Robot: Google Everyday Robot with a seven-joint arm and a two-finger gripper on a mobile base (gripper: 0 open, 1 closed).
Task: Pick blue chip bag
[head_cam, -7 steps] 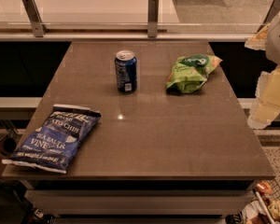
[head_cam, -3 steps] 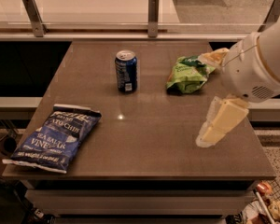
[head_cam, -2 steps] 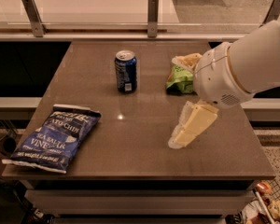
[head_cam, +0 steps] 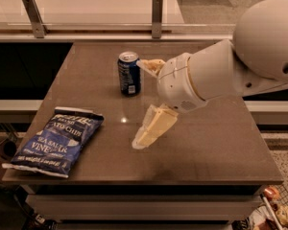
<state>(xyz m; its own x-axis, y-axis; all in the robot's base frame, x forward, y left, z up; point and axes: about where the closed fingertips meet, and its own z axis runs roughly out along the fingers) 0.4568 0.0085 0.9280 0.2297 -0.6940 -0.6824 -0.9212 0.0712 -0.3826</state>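
The blue chip bag (head_cam: 55, 140) lies flat at the front left corner of the brown table (head_cam: 211, 143), white lettering up. My gripper (head_cam: 139, 102) hovers over the middle of the table, to the right of the bag and apart from it. Its two pale fingers are spread wide and hold nothing: one fingertip (head_cam: 151, 65) is near the can, the other (head_cam: 151, 128) points down toward the table. The white arm (head_cam: 230, 71) reaches in from the right.
A blue soda can (head_cam: 129, 73) stands upright at the back middle, just left of the upper finger. The arm hides the green chip bag. A metal rail with posts (head_cam: 156, 8) runs behind the table. Clutter lies on the floor at the lower right (head_cam: 273, 210).
The arm has swung in from the right edge toward the middle of the table and left, nearer the blue bag, and now covers the green chip bag. Bag and can have not moved.
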